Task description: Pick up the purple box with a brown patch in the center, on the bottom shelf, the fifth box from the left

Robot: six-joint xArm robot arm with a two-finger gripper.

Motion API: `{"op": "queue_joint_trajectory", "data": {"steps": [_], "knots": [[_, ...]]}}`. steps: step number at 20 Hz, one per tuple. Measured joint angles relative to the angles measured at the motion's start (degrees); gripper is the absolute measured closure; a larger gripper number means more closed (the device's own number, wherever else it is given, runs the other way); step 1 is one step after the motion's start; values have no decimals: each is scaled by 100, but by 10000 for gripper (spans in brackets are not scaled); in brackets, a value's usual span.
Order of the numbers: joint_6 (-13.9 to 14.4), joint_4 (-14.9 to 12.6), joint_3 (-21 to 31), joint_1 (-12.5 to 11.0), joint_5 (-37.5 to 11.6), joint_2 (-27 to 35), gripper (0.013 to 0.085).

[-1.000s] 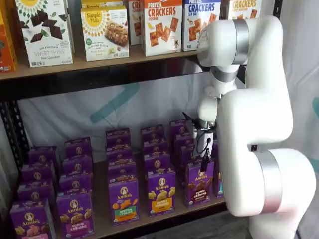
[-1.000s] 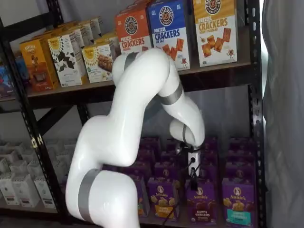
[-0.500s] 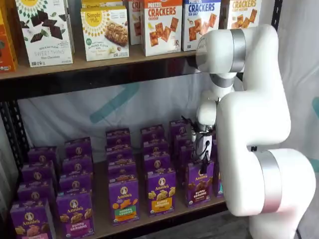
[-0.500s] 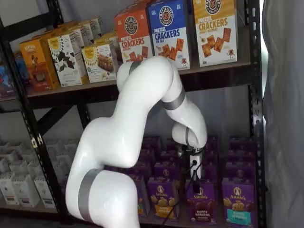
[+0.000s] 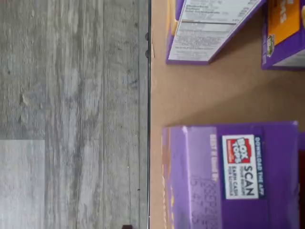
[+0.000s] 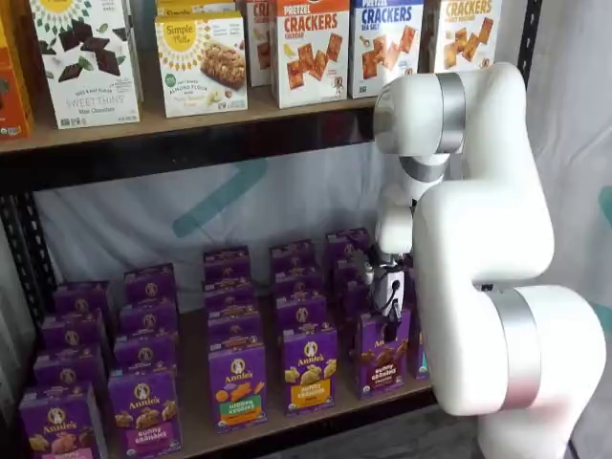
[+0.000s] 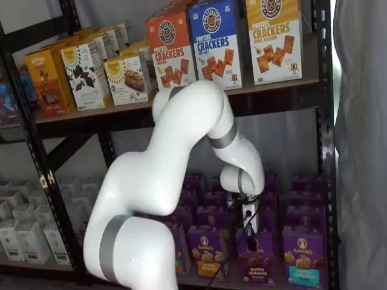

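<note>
The purple box with a brown patch (image 6: 381,360) stands at the front of the bottom shelf, and it shows in both shelf views (image 7: 255,261). My gripper's front finger reaches down past its top edge, and it also shows in a shelf view (image 7: 248,228). The fingers are seen side-on with a cable beside them, so no gap or grip can be made out. The wrist view shows a purple box top (image 5: 233,176) with a "Box Tops scan" label, close beneath the camera.
Rows of purple boxes fill the bottom shelf, such as an orange-patch box (image 6: 309,369) and a teal-label box (image 7: 302,263). Cracker boxes (image 6: 311,50) stand on the shelf above. The wrist view shows the shelf board's front edge (image 5: 149,95) and grey floor (image 5: 71,95).
The arm's upper joints have sunk lower and the gripper has come down a little, closer to the top of the brown-patch box. No box has moved.
</note>
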Motion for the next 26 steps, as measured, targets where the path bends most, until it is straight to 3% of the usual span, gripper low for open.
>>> {"op": "queue_joint_trajectory", "data": {"steps": [6, 8, 14, 18, 26], "knots": [[-19, 41, -99, 22, -112, 161, 130], [-50, 81, -132, 27, -110, 192, 210], [-4, 40, -201, 35, -89, 251, 330], [48, -21, -226, 32, -57, 261, 330], [17, 18, -214, 34, -74, 245, 490]]}}
